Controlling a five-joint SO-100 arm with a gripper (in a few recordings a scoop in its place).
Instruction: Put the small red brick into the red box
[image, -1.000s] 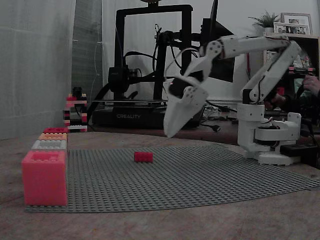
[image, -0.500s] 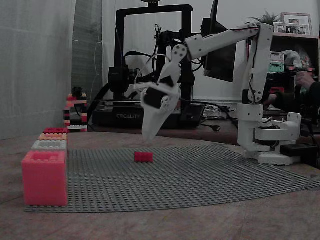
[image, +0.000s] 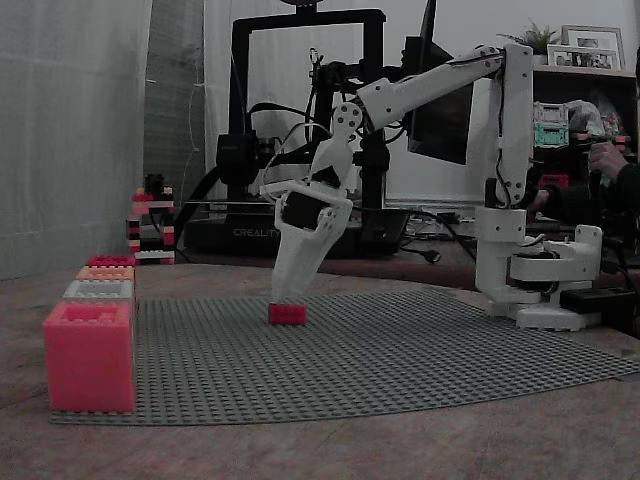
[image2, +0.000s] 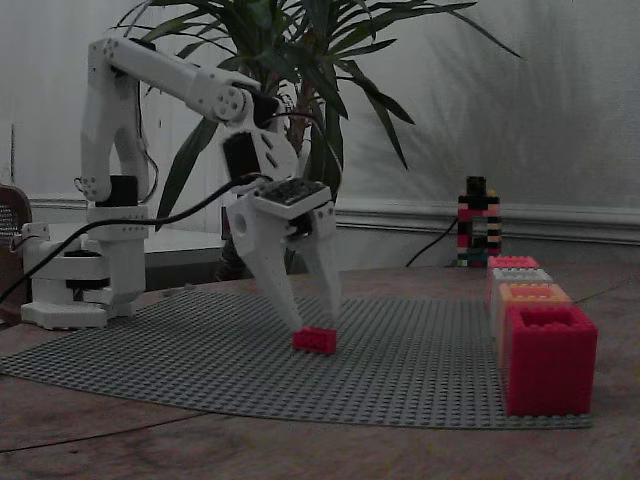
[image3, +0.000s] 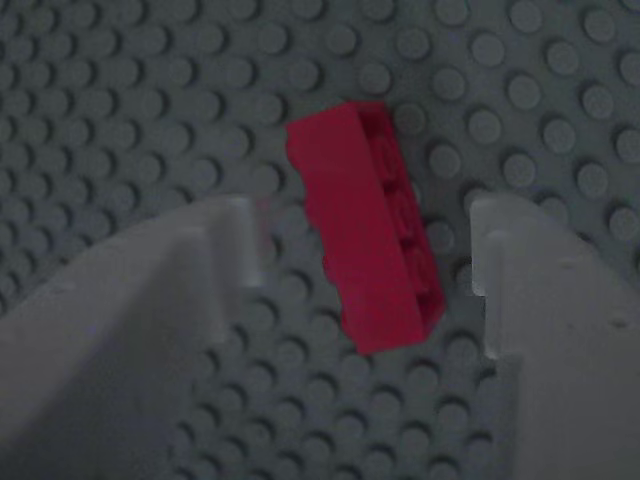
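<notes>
The small red brick (image: 287, 313) is seen lying flat on the grey studded mat (image: 400, 350), near the middle of it. In the wrist view the small red brick (image3: 365, 225) is turned a little slantwise between the two white fingers (image3: 150, 320). Neither finger is touching it; a bit of mat is seen on each side.

The gripper (image2: 312, 318) is partly open and nothing is held in it. Its tips are pointed down and are placed right over the brick, just above the mat. In a fixed view the gripper (image: 285, 296) is seen just above the brick.

The red box (image: 110, 261) is found at the far end of a row of boxes at the left edge of the mat in that view. It is low and dark red. A pale orange box (image: 106, 273), a grey box (image: 98, 290) and a big pink box (image: 88, 355) are lined up in front of it. It is well apart from the brick.

The step in hand is judged to be the pick-up, and the brick is not yet picked. For the next move, the tips probably need to be lowered a bit more, so the brick is between them. Then the fingers should be squeezed together on its long sides. Because the brick is slanted, it may be pushed or spun when it is squeezed.
</notes>
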